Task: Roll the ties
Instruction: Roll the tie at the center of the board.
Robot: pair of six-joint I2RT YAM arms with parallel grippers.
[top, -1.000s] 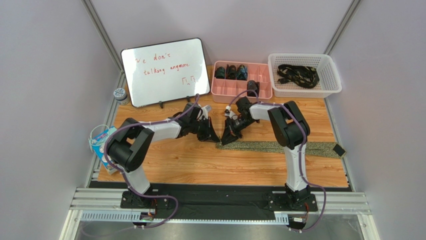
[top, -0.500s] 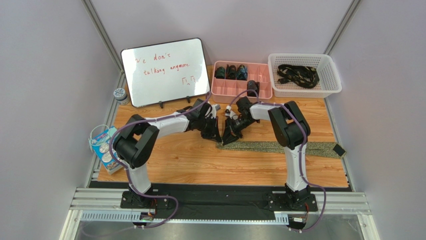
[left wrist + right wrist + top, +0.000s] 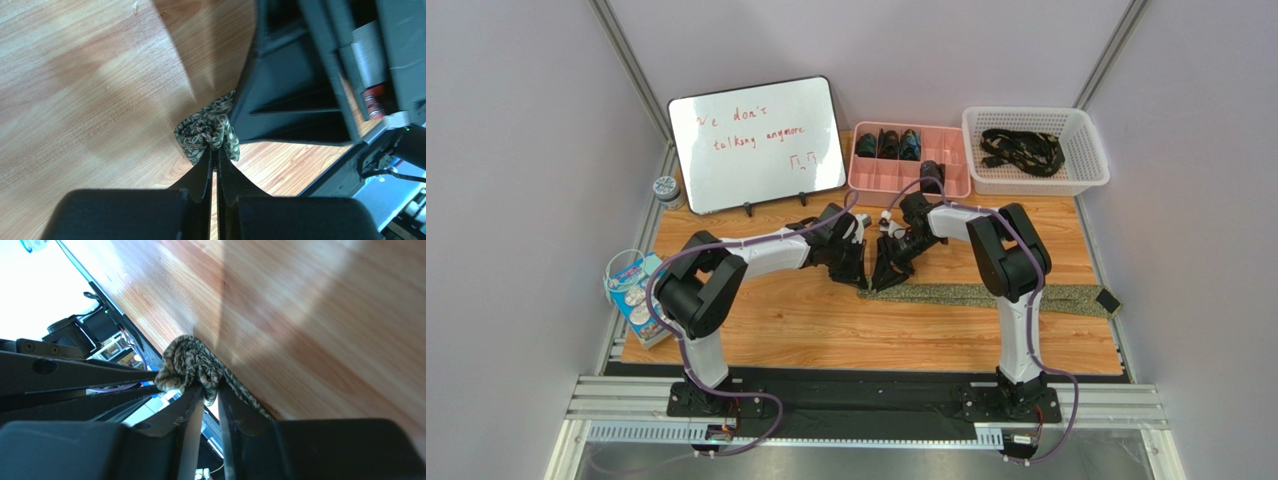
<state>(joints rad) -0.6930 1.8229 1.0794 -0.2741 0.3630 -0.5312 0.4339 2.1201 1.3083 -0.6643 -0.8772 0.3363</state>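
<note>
— Where was the green tie (image 3: 956, 294)?
— Stretched flat across the wooden table (image 3: 766, 335), its left end wound up small.
— And the grippers?
— Both met at that wound end. The left gripper (image 3: 215, 156) pinched it from one side, and the right gripper (image 3: 210, 390) was opening around it from the other.

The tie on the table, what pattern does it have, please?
Olive-green tie with fine pale swirls, clearest in the left wrist view.
</note>
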